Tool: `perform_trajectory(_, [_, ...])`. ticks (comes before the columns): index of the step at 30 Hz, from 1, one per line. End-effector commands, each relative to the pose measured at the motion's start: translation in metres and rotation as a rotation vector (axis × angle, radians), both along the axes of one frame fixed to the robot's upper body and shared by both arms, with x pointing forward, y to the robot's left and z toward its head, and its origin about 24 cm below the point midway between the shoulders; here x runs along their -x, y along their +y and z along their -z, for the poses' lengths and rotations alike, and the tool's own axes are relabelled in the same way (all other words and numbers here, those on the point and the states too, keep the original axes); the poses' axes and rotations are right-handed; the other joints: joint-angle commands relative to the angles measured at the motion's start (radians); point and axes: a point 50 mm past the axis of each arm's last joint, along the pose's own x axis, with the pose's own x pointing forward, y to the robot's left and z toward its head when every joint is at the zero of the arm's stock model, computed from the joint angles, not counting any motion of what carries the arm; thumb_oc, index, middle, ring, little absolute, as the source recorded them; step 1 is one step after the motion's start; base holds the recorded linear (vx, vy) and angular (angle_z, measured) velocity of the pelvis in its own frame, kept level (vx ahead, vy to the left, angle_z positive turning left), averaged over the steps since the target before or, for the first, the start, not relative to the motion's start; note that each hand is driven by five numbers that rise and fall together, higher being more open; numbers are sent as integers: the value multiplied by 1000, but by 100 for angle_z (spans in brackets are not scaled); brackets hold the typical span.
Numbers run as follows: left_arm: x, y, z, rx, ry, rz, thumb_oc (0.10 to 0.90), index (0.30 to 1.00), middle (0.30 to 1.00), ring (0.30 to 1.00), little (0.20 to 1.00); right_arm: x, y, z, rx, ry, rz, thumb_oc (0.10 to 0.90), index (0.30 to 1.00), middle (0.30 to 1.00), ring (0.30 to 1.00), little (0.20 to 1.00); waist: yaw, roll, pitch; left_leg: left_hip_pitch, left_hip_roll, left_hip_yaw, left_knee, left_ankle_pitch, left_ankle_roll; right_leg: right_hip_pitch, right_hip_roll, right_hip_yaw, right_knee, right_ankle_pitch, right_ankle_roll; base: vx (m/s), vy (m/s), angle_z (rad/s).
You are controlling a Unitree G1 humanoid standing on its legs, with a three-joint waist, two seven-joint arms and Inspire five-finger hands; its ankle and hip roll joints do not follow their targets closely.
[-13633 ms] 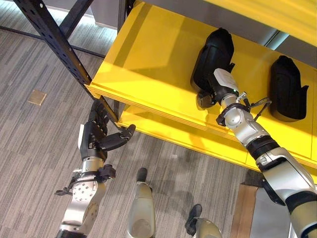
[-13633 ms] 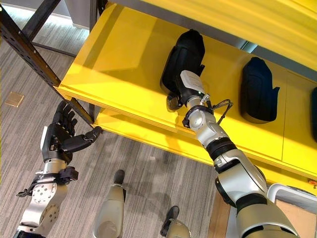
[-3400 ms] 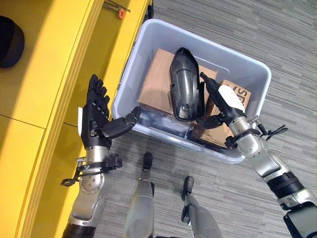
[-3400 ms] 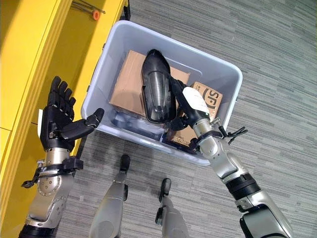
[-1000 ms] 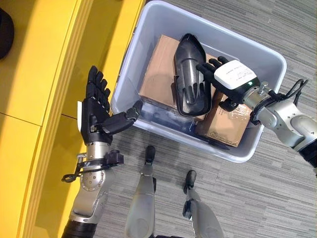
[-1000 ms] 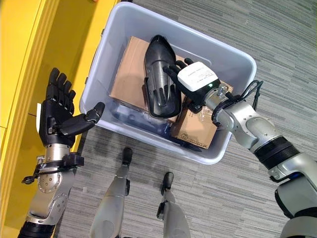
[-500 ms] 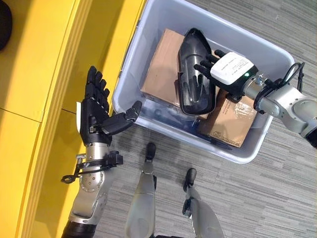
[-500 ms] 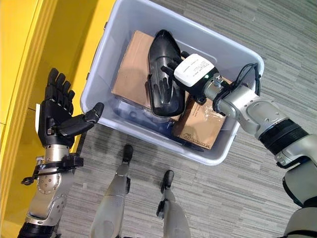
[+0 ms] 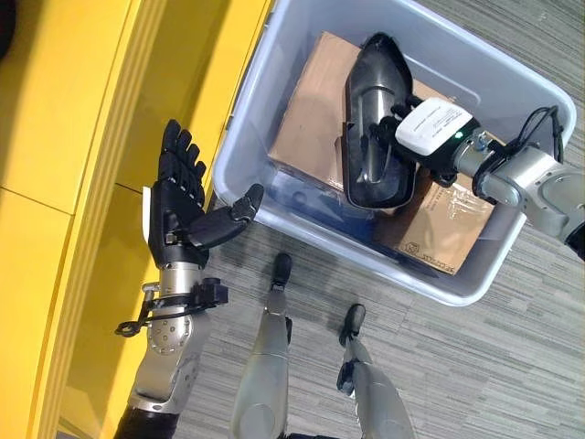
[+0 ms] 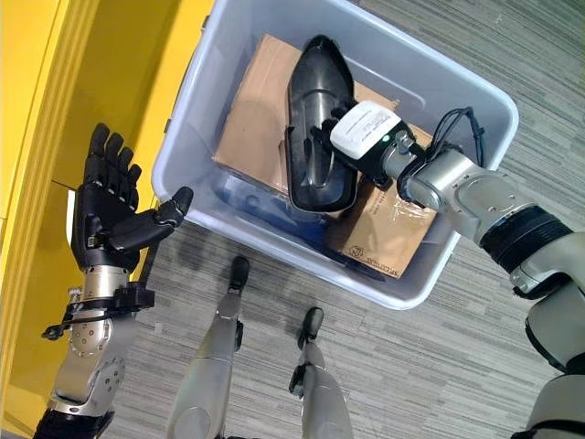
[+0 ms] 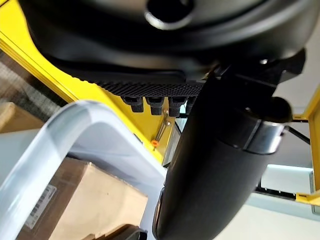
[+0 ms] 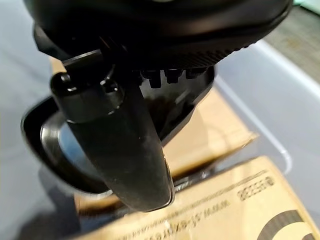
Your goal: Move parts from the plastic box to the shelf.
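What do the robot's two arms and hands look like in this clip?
Both arms are silver-grey metal with black bands. The left hand is black, with a white strip along its edge; the right hand is black with a white cover carrying a small green light. Black cables loop at each wrist.

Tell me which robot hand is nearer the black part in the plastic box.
Right. The right robot hand is on the black part inside the plastic box. The left robot hand is held open outside the box, beside its near corner.

Part (image 9: 375,123) lies on cardboard boxes (image 9: 311,119) inside plastic box (image 9: 475,274).
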Motion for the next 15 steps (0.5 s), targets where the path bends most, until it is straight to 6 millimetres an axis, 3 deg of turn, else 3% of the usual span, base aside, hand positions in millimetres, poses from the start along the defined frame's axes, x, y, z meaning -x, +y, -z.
perform_trajectory(1, [28,-5,-47,-44,-287,62,900,1000,1000,1000,1000,5,-9,-55,81,-157,22,900,1000,1000,1000,1000,10,-48,4,-104,27,10,63,25,-52,203,-57,-35,-2,-90,36,35,-2,11])
perform_trajectory(15, [28,-10,-54,-31,-328,63,900,1000,1000,1000,1000,0,-8,-37,193,-103,33,900,1000,1000,1000,1000,33,-61,13,-160,-6,-21,78,9,-50,191,-49,-67,-2,-108,38,20,-3,5])
